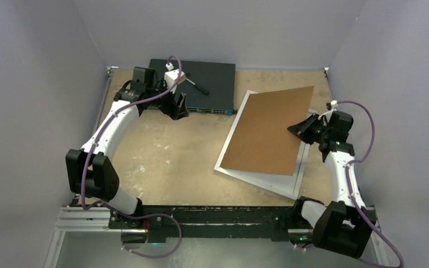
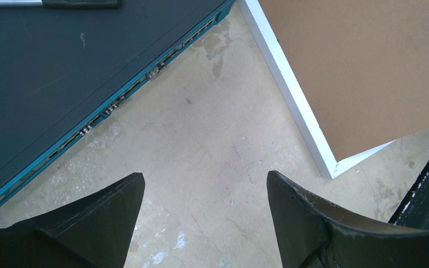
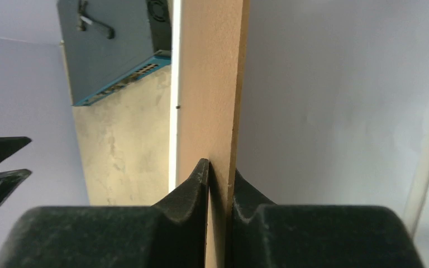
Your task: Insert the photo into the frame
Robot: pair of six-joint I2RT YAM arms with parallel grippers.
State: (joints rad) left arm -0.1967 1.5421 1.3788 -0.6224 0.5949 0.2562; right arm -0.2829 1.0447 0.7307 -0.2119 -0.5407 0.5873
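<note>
The frame (image 1: 260, 180) lies flat at the right of the table, its thin white border (image 2: 290, 95) showing. A plain brown backing board (image 1: 268, 131) sits over it, skewed, its right edge raised. My right gripper (image 1: 297, 128) is shut on that right edge; in the right wrist view the fingers (image 3: 198, 184) pinch the thin board (image 3: 209, 84) from both sides. My left gripper (image 1: 180, 109) hovers at the back of the table by the dark box, open (image 2: 204, 181) with only bare table between its fingers. The photo is out of view.
A dark flat network switch box (image 1: 201, 78) stands at the back centre, with a slim black tool (image 1: 197, 85) lying on it. Its teal front edge (image 2: 117, 100) runs close to my left fingers. Lavender walls close in the table on three sides.
</note>
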